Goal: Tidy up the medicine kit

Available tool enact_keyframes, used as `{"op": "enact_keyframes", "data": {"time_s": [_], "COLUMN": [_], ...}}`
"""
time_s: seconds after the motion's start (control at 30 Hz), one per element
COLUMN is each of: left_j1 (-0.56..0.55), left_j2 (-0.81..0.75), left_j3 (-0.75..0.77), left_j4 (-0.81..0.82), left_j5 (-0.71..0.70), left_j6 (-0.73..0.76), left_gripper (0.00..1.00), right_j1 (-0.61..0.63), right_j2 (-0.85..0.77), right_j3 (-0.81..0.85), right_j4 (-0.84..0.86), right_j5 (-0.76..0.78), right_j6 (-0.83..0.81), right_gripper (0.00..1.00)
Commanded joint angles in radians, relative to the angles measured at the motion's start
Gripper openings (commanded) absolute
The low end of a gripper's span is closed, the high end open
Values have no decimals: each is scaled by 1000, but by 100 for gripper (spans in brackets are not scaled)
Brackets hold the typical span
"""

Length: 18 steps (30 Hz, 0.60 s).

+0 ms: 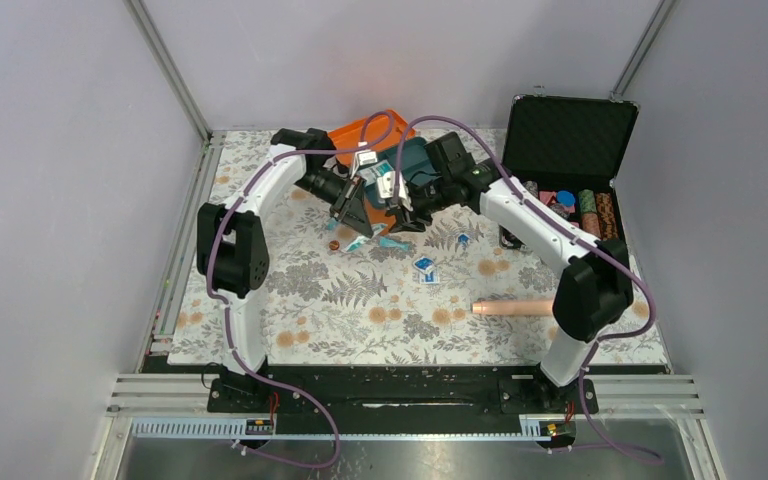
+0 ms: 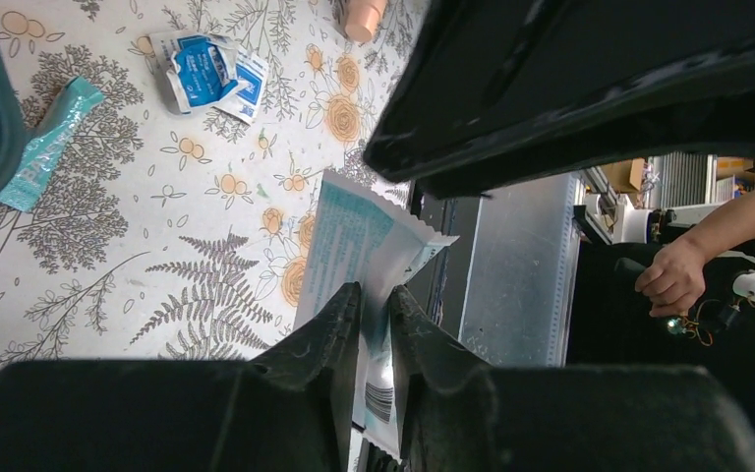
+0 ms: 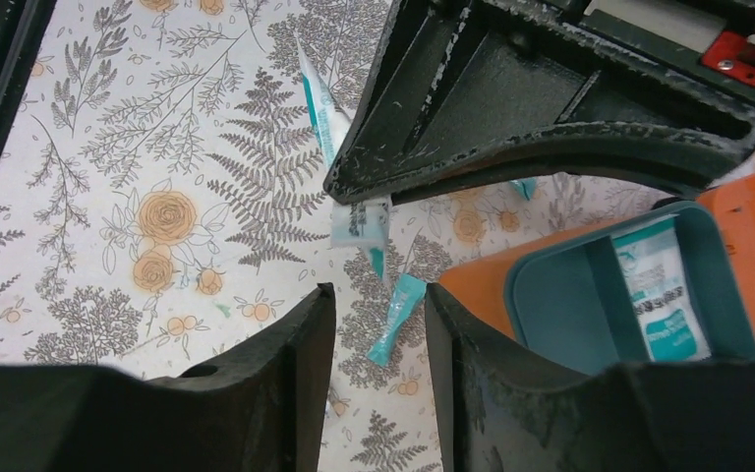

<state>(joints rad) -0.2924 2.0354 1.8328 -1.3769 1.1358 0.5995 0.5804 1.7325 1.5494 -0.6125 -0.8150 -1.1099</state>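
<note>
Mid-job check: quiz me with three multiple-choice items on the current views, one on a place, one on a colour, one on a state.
1. Where does the black case stand? A) far right corner B) near left corner C) table centre
2. What colour is the kit box? A) blue B) orange C) white
3. The left end effector is: A) wide open and empty B) out of view C) shut on a packet
Answers: 1 A, the top view shows it open at the far right; 2 B, its orange wall shows beside the teal tray; 3 C, its fingers pinch the white-and-teal packet.
</note>
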Motion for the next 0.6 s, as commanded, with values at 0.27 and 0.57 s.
{"op": "enact_keyframes", "data": {"time_s": [0.27, 0.57], "left_j1": [-13, 28], "left_j2": [-49, -184], "left_j3": [56, -36], "left_j4": [-17, 261], "left_j5": [2, -86], "left_j6": [34, -221], "left_gripper": [19, 99], "right_j1": [41, -19], "right_j2": [64, 39], "right_j3": [43, 21], "right_j4": [98, 91], "right_j5": [-11, -42], "right_j6": [146, 404], "right_gripper": [20, 0]}}
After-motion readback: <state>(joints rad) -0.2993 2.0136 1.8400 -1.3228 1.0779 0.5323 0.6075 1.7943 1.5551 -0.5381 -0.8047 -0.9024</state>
